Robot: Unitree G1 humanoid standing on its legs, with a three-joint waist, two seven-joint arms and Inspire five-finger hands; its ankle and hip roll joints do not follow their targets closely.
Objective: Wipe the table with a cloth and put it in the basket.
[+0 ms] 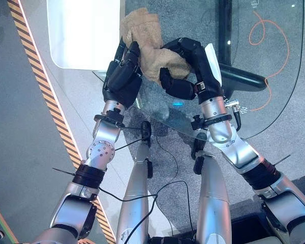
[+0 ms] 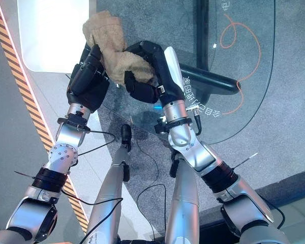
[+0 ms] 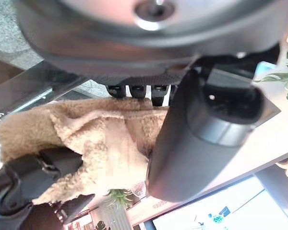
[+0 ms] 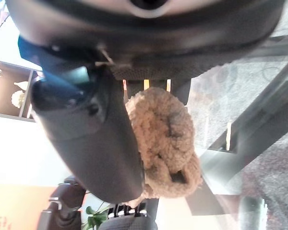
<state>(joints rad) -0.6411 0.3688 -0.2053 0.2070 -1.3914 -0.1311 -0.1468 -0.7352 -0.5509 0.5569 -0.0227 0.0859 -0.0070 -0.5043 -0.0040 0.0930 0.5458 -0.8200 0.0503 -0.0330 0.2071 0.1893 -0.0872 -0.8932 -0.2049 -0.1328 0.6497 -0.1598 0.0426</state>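
One cloth [image 1: 151, 53], one glass table [image 1: 274, 61], two hands.

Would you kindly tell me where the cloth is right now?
The cloth is bunched between both hands, gripped by the right hand, at the near edge of the glass table.

White characters on the glass table [image 2: 254, 96] are too small to read.

Bunched tan fluffy cloth [image 1: 151, 47] above the glass table [image 1: 274, 61], between both hands.
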